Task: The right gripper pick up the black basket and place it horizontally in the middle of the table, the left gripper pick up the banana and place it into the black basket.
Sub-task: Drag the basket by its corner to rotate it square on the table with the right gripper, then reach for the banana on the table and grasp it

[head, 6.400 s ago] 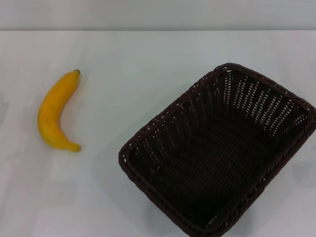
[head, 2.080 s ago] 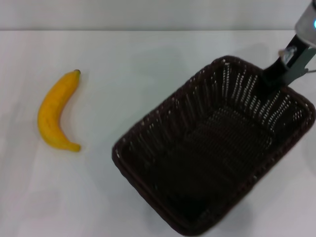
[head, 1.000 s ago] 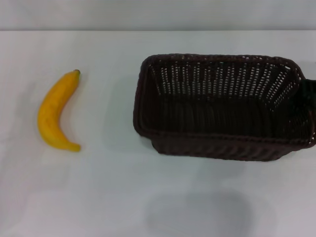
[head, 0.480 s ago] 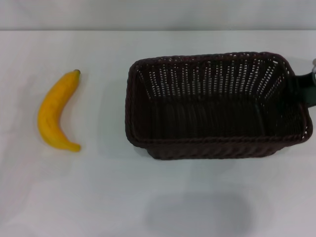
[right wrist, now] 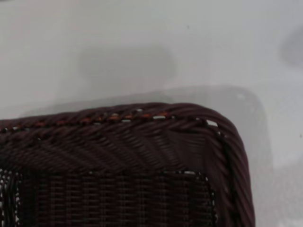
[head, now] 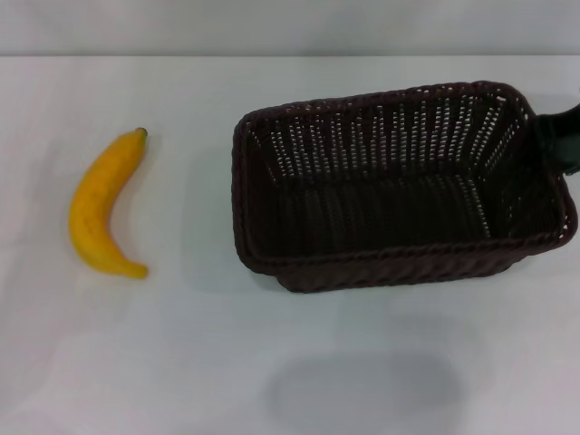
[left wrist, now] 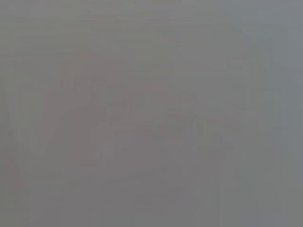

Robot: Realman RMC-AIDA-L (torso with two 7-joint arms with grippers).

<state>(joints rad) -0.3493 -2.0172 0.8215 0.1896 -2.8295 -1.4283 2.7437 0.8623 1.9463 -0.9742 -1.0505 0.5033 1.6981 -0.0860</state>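
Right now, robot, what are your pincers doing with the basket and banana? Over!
Right pincer at black basket right end, grip hidden. Basket standing on table. Banana on table, untouched. Left pincer out of sight. Nothing in the way.

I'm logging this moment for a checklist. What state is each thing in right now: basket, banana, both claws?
basket: standing on the table, slightly askew, empty.
banana: lying on the table left of the basket, untouched.
right claw: at the basket's right end; its grip is hidden.
left claw: not in view.
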